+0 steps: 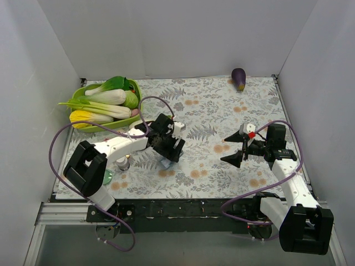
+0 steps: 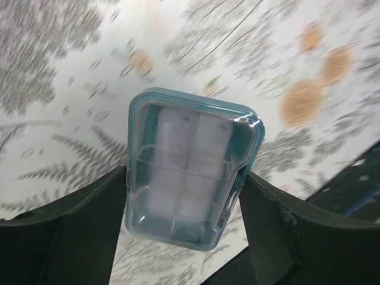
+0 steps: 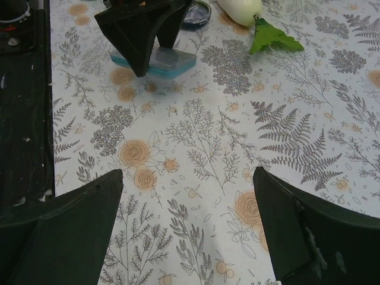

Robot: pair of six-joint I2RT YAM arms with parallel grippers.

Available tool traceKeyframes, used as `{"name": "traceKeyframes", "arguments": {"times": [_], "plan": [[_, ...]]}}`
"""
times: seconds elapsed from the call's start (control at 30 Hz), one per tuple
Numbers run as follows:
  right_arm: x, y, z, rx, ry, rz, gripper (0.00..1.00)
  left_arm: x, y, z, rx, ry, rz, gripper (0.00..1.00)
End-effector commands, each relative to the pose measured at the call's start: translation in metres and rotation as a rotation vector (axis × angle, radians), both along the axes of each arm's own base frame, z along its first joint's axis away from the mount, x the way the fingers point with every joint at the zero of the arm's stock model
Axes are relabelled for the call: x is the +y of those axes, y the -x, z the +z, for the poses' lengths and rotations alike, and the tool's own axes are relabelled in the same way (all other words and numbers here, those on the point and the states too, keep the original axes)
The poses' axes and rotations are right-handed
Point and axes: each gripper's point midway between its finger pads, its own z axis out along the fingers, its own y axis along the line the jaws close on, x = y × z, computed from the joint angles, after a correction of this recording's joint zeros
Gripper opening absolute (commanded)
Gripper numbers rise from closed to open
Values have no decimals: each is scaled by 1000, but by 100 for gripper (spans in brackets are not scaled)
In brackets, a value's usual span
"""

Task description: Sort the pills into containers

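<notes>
My left gripper [image 1: 169, 157] is shut on a clear rectangular container with a blue rim [image 2: 190, 169], its fingers pressed against the two long sides. In the right wrist view the same blue-rimmed container [image 3: 161, 63] sits low over the floral cloth between the dark fingers [image 3: 138, 37] of the left gripper. The cloth behind it is blurred in the left wrist view. My right gripper [image 1: 237, 147] hovers open over bare cloth at the right, nothing between its jaws [image 3: 187, 178]. The pills are out of view.
A green basket [image 1: 83, 93] of leafy vegetables stands at the back left. A purple eggplant [image 1: 238, 78] lies at the back right. A round green dish [image 1: 107, 177] lies near the left arm's base. A blue-grey round dish [image 3: 196, 12] and a white vegetable with a green leaf [image 3: 270, 37] lie beyond the held container.
</notes>
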Motion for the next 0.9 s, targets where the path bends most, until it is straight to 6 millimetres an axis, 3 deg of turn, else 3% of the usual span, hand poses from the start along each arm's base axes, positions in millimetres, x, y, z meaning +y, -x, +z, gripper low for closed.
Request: {"name": "traceKeyframes", "arguments": {"times": [0.0,0.17,0.37,0.5,0.6,0.87], "plan": [[4,1,18,-17,-54,43,98,-77,-22,61,-51,332,-6,26],[10,5,22,75,-128,75,98,-124,-46,91,-45,511,32,24],[14,7,22,230,-196,110,97,-161,-62,112,21,693,130,25],[17,-1,20,316,-219,87,97,-175,-68,122,38,785,168,24],[18,-5,9,445,-248,-12,97,-184,-70,132,50,843,181,24],[21,-22,6,584,-305,-119,98,-202,-56,146,114,964,153,24]]}}
